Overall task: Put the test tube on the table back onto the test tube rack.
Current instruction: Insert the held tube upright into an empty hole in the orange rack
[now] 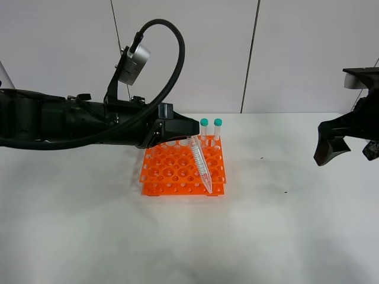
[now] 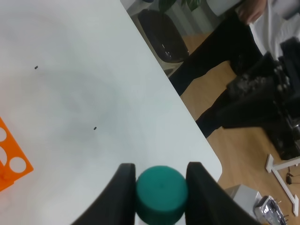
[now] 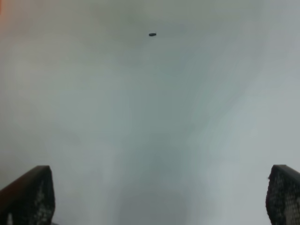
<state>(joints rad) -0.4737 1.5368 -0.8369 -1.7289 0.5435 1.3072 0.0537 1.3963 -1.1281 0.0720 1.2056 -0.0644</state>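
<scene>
Test tube [image 1: 201, 163] is clamped at its cap by left gripper [image 2: 161, 190] and hangs tilted below it, tip at test tube rack [image 1: 169, 171]. It should be straightened and lined up over a hole before being lowered. Right gripper [image 3: 159, 194] is spread apart, empty.

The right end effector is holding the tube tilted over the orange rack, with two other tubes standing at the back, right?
No, the left end effector holds the tube, tilted over the orange rack, with two other tubes standing at the back; the left wrist view shows the grip.

Left claw [image 2: 161, 174] clamped, right claw [image 3: 159, 180] spread
</scene>
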